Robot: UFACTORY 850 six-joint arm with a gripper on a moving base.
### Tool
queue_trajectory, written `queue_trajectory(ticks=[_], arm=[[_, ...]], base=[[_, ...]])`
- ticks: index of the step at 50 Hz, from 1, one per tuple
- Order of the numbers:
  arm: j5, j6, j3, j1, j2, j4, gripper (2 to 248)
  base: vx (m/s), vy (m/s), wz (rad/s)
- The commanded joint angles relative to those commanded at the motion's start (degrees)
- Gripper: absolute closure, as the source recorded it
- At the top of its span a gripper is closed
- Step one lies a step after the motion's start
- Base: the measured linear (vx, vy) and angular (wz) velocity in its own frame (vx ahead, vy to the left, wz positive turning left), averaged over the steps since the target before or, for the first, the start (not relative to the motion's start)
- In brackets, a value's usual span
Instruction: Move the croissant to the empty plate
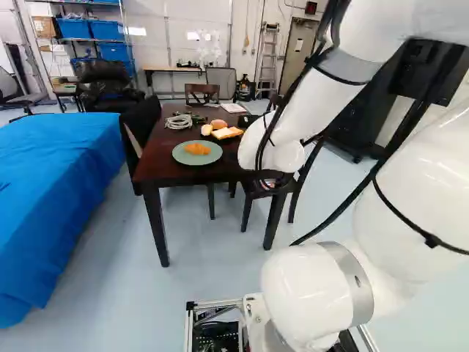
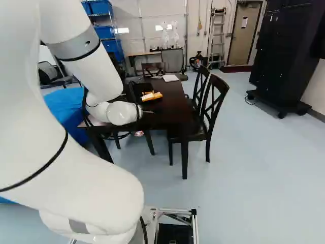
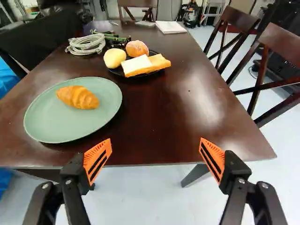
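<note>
Spread wide, the hand (image 3: 155,150) faced the tabletop (image 3: 173,103), where the croissant (image 3: 78,97) lay on a pale green plate (image 3: 51,122). Beyond that, a black plate (image 3: 112,71) held two round buns (image 3: 115,58) and some orange and white slices (image 3: 145,65), near a coiled pale cable (image 3: 86,45).
</note>
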Motion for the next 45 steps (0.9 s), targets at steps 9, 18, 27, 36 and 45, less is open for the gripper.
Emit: queue_trajectory(ticks=[9,18,27,36,45], arm=[[3.7,0.6,3.1,-0.5,1.7,-0.4,3],[6.9,1.1,5.8,-1.0,3.2,-0.7,3],[9.6,1.5,8.0,-1.4,4.5,-0.9,3],[11.7,1.8,9.8,-1.7,5.5,-1.2,3],[13.3,2.1,11.2,-2.0,6.2,-1.3,3]], base=[[0.000,0.000,0.000],[0.000,0.000,0.000],[0.000,0.000,0.000],[0.000,0.000,0.000],[0.000,0.000,0.000]])
